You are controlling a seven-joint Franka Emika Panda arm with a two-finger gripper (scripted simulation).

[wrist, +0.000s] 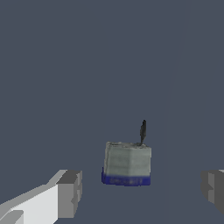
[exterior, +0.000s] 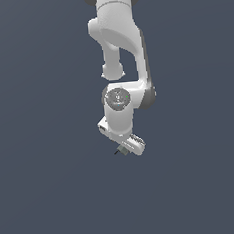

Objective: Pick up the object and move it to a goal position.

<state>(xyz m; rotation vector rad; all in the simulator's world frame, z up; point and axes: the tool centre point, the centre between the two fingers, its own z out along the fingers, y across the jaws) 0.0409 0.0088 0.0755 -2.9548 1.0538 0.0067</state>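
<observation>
The object (wrist: 127, 164) is a tiny grey block with a dark blue edge and a thin dark stub sticking out of it. In the wrist view it sits between my two fingers, nearer one finger (wrist: 70, 192) than the other finger (wrist: 213, 189), and touches neither. My gripper (wrist: 142, 191) is open, its jaws wide apart. In the exterior view the object (exterior: 122, 151) shows as a small grey speck at the tip of my white gripper (exterior: 127, 148), which points down and hides most of it.
The white arm (exterior: 118, 48) comes down from the top of the exterior view. A plain dark grey-blue surface (exterior: 55, 194) fills everything around it.
</observation>
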